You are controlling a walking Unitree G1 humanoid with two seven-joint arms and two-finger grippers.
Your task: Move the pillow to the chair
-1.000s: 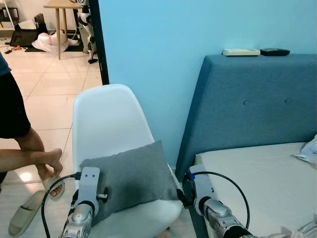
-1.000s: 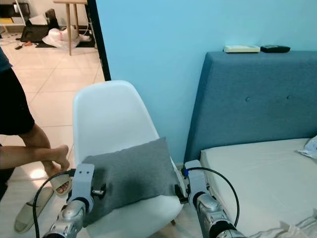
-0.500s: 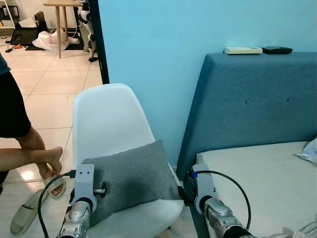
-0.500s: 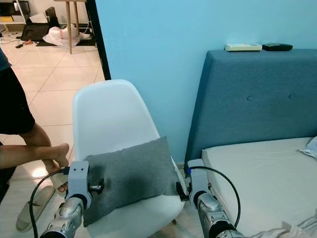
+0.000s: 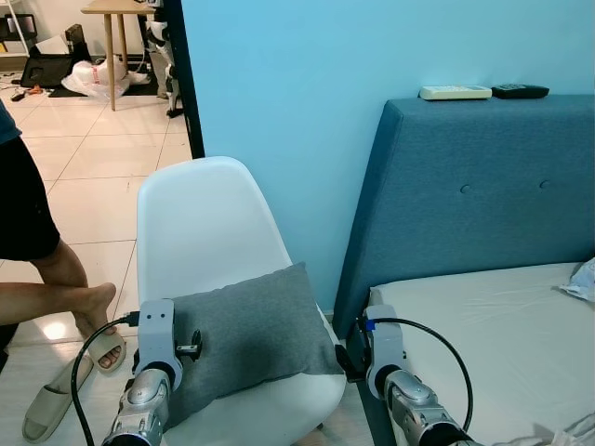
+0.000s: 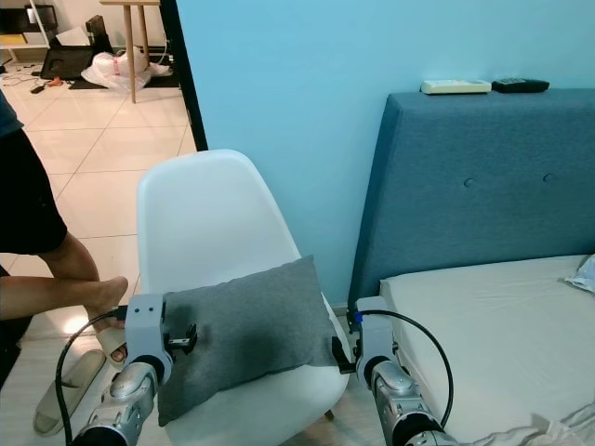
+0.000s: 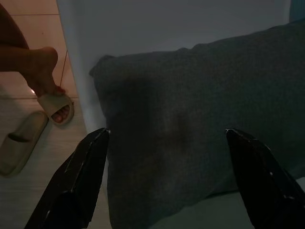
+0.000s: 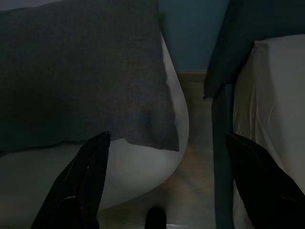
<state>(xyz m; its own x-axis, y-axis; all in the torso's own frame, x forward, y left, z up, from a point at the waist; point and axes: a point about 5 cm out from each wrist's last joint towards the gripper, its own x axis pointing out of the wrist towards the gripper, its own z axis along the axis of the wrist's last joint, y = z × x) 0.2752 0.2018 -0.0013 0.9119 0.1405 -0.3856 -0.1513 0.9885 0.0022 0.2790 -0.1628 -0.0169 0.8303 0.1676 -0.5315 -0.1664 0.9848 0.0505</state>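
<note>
Lying on white chair (image 5: 200,232): grey pillow (image 5: 251,339), near edge cut off. Withdrawing, spread and released: left gripper (image 7: 167,183), right gripper (image 8: 164,183).

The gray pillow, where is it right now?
In the left eye view the gray pillow lies on the white chair seat, left of the blue headboard.

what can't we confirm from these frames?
- Chair legs: hidden under the seat and pillow in both eye views.
- Two flat items on the headboard: too small to identify.
- Person: cut off by the eye views' left edge.
- Bed: cut off by the right and bottom edges.
</note>
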